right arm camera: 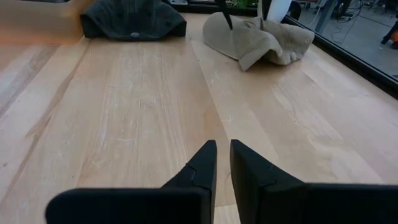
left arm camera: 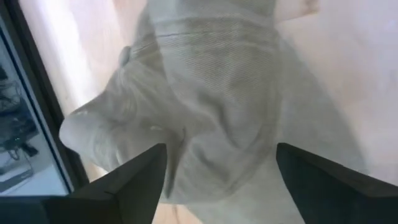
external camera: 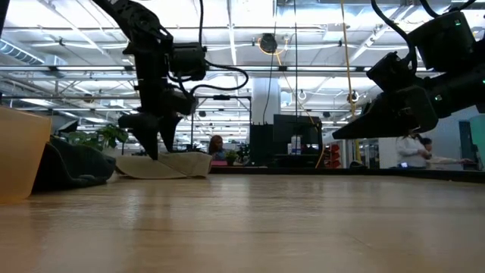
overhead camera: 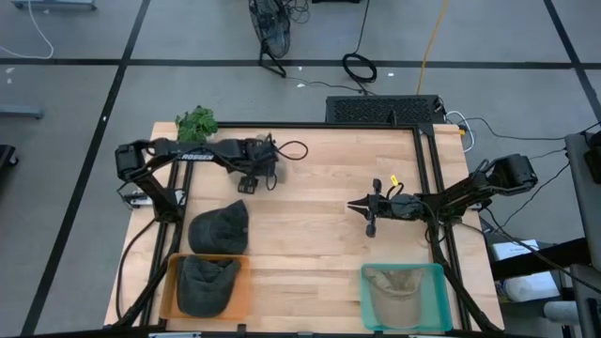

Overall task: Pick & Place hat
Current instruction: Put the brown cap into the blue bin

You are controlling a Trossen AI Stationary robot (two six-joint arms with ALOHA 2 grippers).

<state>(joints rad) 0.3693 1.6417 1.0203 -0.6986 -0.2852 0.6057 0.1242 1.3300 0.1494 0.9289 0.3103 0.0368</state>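
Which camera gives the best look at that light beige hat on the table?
The right wrist view: the beige hat lies whole and crumpled on the wood. The left wrist view shows only its fabric close up. The low view shows a flat sliver. In the high view it is hidden.

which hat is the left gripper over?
The beige hat on the bare table, under the open left gripper. The dark hats lie nearer the orange bin.

The high view looks straight down on the pale wooden plank table (overhead camera: 310,225), the low view skims level across it, and both wrist views share the crumpled beige cloth hat (right arm camera: 261,38), the left closest.
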